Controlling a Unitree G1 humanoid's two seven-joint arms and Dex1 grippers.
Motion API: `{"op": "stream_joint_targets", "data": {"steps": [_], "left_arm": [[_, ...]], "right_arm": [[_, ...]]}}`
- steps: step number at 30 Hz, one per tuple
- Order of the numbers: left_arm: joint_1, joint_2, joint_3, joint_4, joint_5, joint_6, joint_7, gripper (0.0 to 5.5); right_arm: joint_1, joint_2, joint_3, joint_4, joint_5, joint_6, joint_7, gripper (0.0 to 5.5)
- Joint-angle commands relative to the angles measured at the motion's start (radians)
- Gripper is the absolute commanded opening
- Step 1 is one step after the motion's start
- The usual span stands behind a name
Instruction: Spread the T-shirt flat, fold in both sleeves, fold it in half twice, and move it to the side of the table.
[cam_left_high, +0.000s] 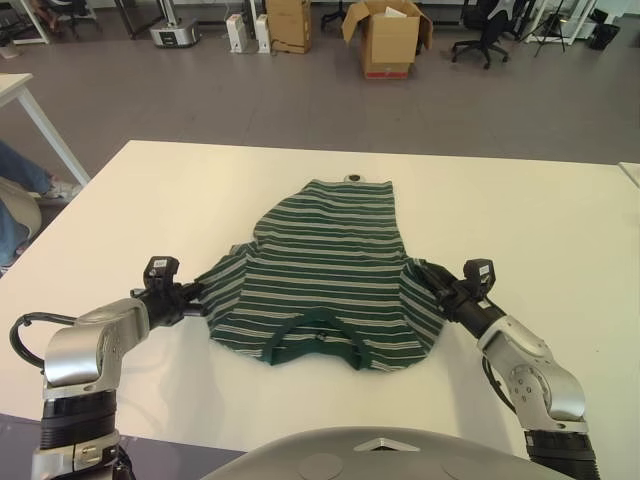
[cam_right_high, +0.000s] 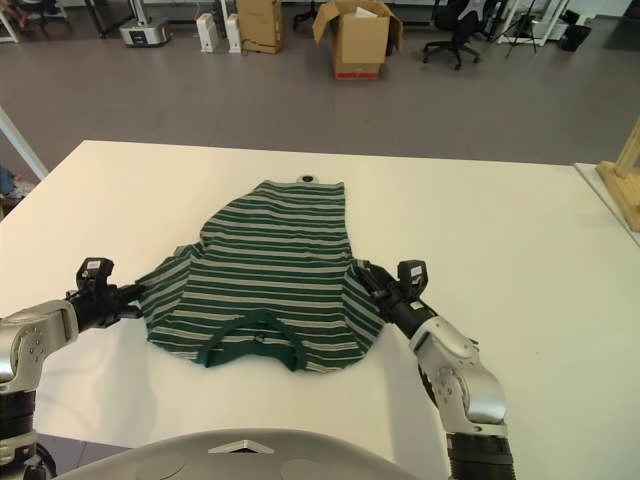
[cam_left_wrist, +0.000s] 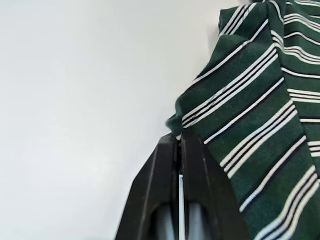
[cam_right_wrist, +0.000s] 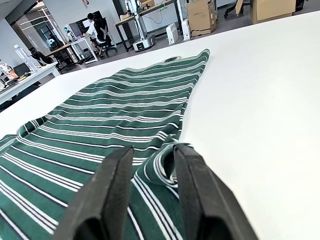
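A green T-shirt with white stripes (cam_left_high: 325, 265) lies on the white table (cam_left_high: 540, 220), its collar (cam_left_high: 318, 340) toward me and its hem at the far end. My left gripper (cam_left_high: 200, 292) rests low on the table at the shirt's left sleeve. In the left wrist view this left gripper (cam_left_wrist: 179, 137) is shut on the sleeve's edge (cam_left_wrist: 200, 112). My right gripper (cam_left_high: 432, 278) sits at the right sleeve. The right wrist view shows this right gripper (cam_right_wrist: 152, 152) open, with a raised fold of sleeve cloth (cam_right_wrist: 162, 165) between its fingers.
Bare tabletop stretches wide to the right and left of the shirt and beyond its hem. A small grey round thing (cam_left_high: 353, 179) peeks out at the far hem. A wooden object (cam_right_high: 625, 180) stands off the table's right edge. Boxes (cam_left_high: 388, 38) and a chair (cam_left_high: 487, 30) stand far behind.
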Motion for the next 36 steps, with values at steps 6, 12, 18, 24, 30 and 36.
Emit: {"op": "stream_joint_targets", "data": {"steps": [6,12,18,24,30,36], "left_arm": [[-0.073,-0.003,-0.140,-0.169,0.033,-0.212,-0.028,0.02],[-0.018,0.010,-0.211,-0.308,-0.002,-0.116,-0.050,0.02],[-0.042,-0.033,-0.280,-0.314,-0.038,-0.017,-0.044,0.02],[-0.040,-0.064,-0.322,-0.351,-0.092,0.050,-0.049,0.02],[-0.064,-0.145,-0.310,-0.357,-0.198,0.139,-0.040,0.51],[-0.396,-0.268,-0.117,-0.314,-0.381,0.083,-0.005,0.95]], "right_arm": [[-0.006,0.008,0.013,0.020,-0.010,0.000,0.005,1.50],[-0.014,0.017,0.025,0.036,-0.015,-0.010,0.005,1.50],[-0.018,0.015,0.027,0.041,-0.015,-0.010,0.003,1.50],[-0.016,0.019,0.027,0.048,-0.016,-0.015,-0.001,1.50],[-0.015,0.021,0.028,0.053,-0.018,-0.017,0.000,1.50],[-0.012,0.004,-0.040,0.026,0.023,0.000,-0.008,1.50]]}}
